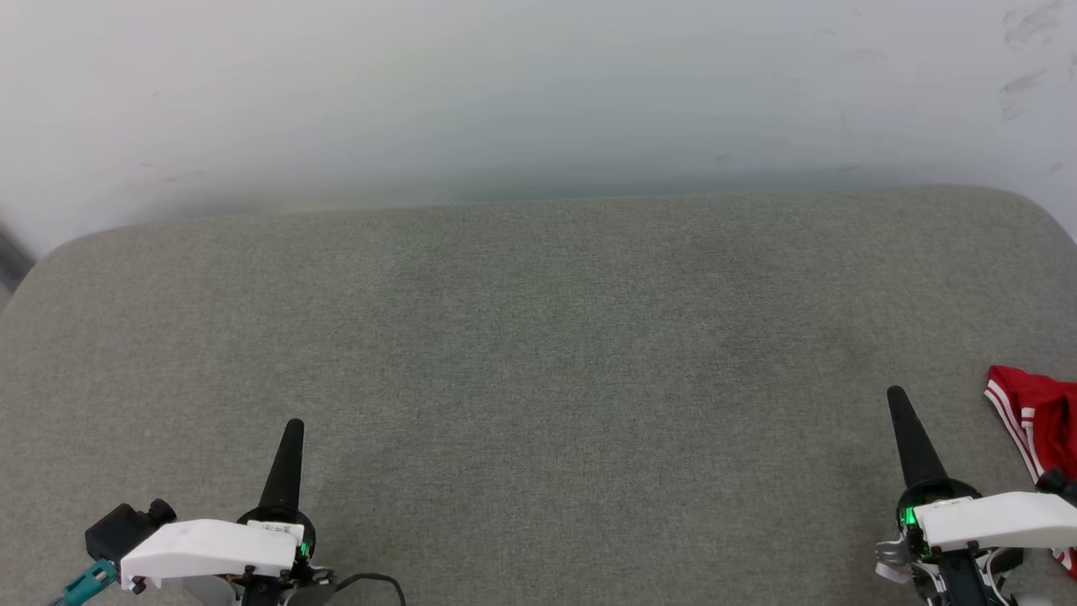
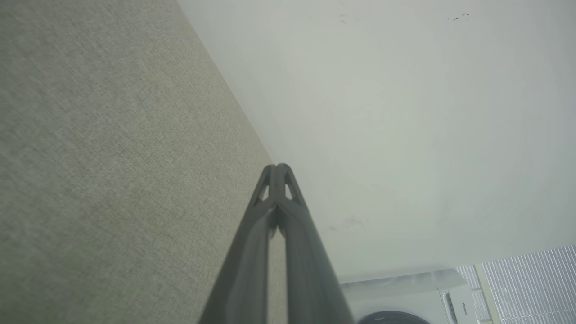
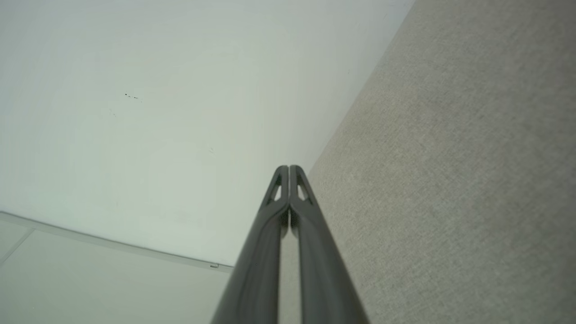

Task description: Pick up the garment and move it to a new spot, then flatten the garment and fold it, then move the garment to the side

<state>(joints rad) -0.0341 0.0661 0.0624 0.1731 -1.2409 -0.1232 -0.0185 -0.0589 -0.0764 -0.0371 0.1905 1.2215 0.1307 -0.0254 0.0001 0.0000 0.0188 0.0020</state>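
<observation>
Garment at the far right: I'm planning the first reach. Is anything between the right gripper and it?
Nothing visible does. Just bare grey cushion lies between the shut right gripper and the red garment, which sits to its right, partly cut off by the head view's edge.

Upholstered surface (image 1: pixel 538 337): grey-green, finely woven and lightly flecked, uniform from near to far. Wall (image 1: pixel 538 84) beyond it: white, with faint dark scuff marks (image 1: pixel 1022 84) at far right. Garment (image 1: pixel 1039 421) at the right edge: red, with narrow white stripes along its trim. Left gripper (image 1: pixel 293 431) and right gripper (image 1: pixel 897 397): black toward the tip, white at the wrist, each with a small green light. Connector (image 1: pixel 88 581) at near left: teal. Appliance (image 2: pixel 405 297): white. Blinds (image 2: pixel 531 283): white, finely ribbed.
</observation>
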